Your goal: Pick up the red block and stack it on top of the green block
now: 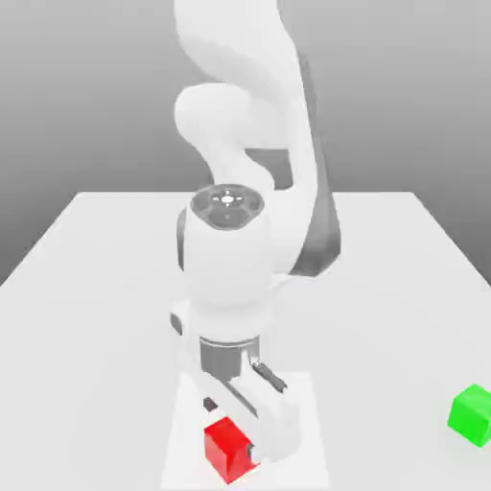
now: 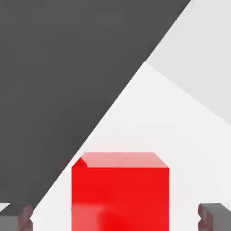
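The arm's upper links are cut off at the top of the exterior view, and its bulky wrist hides much of the far table [image 1: 86,249] behind it. The arm is bent steeply down, with the gripper [image 1: 237,436] pointing at the near edge of the table. Its fingers [image 2: 215,215] stand apart on either side of the red block [image 1: 228,449], with visible gaps in the hand view, so they straddle it without seeming to press it yet. There is one red block, sitting on the table at the near middle. There is one green block [image 1: 472,414], well apart at the exterior view's near right, untouched on the table.
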{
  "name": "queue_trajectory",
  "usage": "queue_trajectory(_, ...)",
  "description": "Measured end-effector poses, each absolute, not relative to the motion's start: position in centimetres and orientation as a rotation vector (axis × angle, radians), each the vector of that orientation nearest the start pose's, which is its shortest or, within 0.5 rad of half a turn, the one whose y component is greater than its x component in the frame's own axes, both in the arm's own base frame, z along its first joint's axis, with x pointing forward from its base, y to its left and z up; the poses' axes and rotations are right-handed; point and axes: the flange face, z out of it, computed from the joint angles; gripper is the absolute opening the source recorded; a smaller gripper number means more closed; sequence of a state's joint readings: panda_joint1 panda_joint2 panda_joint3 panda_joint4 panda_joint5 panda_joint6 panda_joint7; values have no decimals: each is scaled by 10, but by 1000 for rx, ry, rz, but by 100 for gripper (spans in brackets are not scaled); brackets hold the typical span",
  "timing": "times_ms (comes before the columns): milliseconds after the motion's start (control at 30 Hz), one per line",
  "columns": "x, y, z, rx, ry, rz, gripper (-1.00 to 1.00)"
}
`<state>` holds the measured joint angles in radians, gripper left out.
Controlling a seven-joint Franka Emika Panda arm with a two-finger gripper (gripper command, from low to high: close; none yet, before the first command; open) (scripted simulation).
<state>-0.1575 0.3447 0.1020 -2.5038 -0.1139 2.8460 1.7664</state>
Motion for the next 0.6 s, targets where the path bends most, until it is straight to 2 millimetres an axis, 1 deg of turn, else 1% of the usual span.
queue_trajectory(133,462,-16,153,-2049,2377,-2,-100)
queue_trajectory(167,462,-16,147,-2050,2377,-2,-100)
queue_trajectory(200,462,-16,150,-2049,2378,-1,-100)
queue_trajectory(267,463,-16,168,-2047,2378,1,-100)
queue_trajectory(367,462,-13,202,-2055,2374,-1,-100)
queue_trajectory(400,465,7,208,-2097,2338,1,-100)
queue_trajectory(500,466,82,218,-2240,2203,5,-100)
queue_trajectory(600,455,156,226,-2372,2060,5,-100)
